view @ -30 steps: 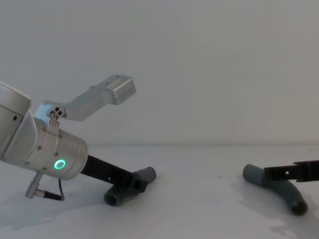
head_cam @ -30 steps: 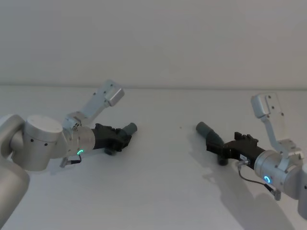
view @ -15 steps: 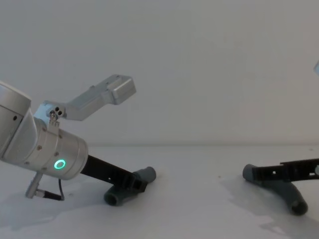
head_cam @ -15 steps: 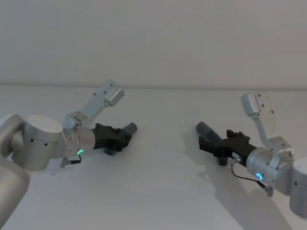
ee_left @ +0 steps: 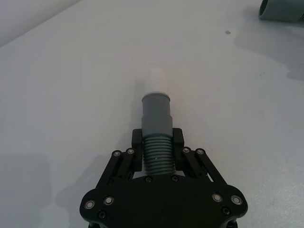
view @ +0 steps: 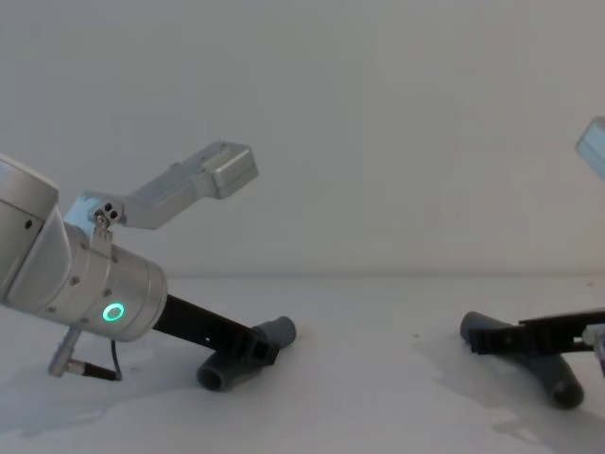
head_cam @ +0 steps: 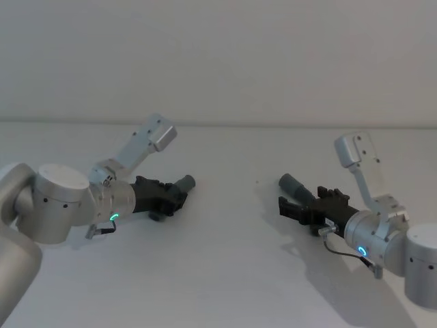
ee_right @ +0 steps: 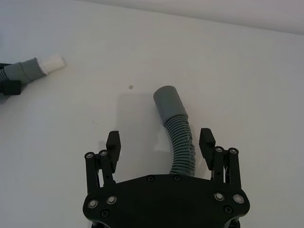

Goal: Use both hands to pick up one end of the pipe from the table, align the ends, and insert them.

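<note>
Lying between the right gripper's (ee_right: 160, 138) spread fingers (ee_right: 113, 142), a ribbed pipe piece (ee_right: 181, 142).

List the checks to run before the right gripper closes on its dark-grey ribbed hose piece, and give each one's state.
1. Left black gripper shut on the ribs of the left dark-grey ribbed hose piece: ok.
2. Right black gripper open, fingers either side of the right ribbed hose piece: ok.
3. That piece centred between the fingers: not ok, it lies nearer one finger.
4. Its smooth grey cuff free ahead of the fingers: ok.
5. Fingers low enough over the white table to grip: cannot tell.
6. Left piece's cuff aligned with it: not ok, the pieces lie well apart.
</note>
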`<state>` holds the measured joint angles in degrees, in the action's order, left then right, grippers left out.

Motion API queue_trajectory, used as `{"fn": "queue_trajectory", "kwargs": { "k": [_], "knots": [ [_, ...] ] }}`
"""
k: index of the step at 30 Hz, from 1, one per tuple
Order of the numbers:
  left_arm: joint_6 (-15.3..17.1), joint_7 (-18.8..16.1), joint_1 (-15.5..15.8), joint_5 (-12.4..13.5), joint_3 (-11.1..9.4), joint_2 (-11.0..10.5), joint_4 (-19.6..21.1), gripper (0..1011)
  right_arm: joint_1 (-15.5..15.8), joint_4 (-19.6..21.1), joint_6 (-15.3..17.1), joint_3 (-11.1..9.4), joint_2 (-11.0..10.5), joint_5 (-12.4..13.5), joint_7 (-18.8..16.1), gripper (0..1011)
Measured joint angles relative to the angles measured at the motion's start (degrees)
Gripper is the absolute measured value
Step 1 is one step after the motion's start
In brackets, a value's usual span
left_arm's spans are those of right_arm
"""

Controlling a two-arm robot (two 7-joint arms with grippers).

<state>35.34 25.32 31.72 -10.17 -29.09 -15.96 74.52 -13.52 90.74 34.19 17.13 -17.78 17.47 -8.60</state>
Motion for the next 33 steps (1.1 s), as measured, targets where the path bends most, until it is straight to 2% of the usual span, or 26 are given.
{"fn": "queue_trajectory", "kwargs": {
  "k": [17,33],
  "knots": [
    [0.00,0.00,0.00,0.00,0.00,0.00,0.00,343,-1.89,-3.56,-0.80,0.56,0.82,-1.23,-1.15,1003],
    [0.00,0.00,0.00,0.00,0.00,0.00,0.00,343,-2.76,-4.97,-0.38,0.50,1.62,-1.96,-1.66,1003]
  ]
}}
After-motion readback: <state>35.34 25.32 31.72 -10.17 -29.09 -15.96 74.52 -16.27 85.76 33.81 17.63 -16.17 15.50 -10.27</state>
